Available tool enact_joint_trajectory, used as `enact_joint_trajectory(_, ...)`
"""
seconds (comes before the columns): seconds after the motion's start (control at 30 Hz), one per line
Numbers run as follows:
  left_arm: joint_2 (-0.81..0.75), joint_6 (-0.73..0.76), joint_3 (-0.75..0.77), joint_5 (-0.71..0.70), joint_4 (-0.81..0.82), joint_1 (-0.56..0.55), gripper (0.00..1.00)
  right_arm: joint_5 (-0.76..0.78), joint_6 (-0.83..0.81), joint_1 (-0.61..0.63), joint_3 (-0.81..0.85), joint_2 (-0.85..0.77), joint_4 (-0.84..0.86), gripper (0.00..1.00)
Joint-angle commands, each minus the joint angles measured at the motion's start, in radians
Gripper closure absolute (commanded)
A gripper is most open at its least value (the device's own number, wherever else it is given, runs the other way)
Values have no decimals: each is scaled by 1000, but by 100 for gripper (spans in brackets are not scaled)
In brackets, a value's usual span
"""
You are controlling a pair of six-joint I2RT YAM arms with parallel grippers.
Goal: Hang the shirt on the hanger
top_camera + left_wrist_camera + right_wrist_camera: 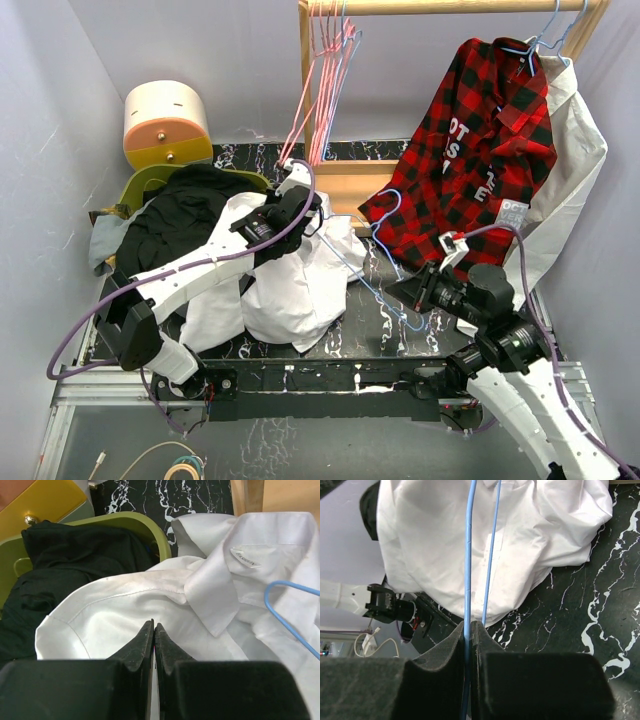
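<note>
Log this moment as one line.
left gripper: shut on shirt | right gripper: shut on hanger | hanger: wire across shirt

- The top camera sits high behind the arms point(200, 270) and looks down from far.
- Each wrist camera looks forward, very close, past its own fingers point(135, 650).
- All three see the shirt point(300, 290).

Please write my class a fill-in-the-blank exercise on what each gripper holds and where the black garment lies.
1. The right gripper is shut on the wire of the light ____ hanger.
2. The left gripper pinches a fold of the ____ shirt.
3. The black garment lies in a ____ tub.
Missing words: blue; white; green.
</note>
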Motion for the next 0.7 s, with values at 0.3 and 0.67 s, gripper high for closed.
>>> enact_joint_trajectory(0.3,-56,-30,12,97,-65,11,100,5,-119,-4,-19,253,402,92)
enact_joint_trajectory(0.67,-55,6,-10,82,-30,11,100,-128,-131,-2,-61,315,508,92)
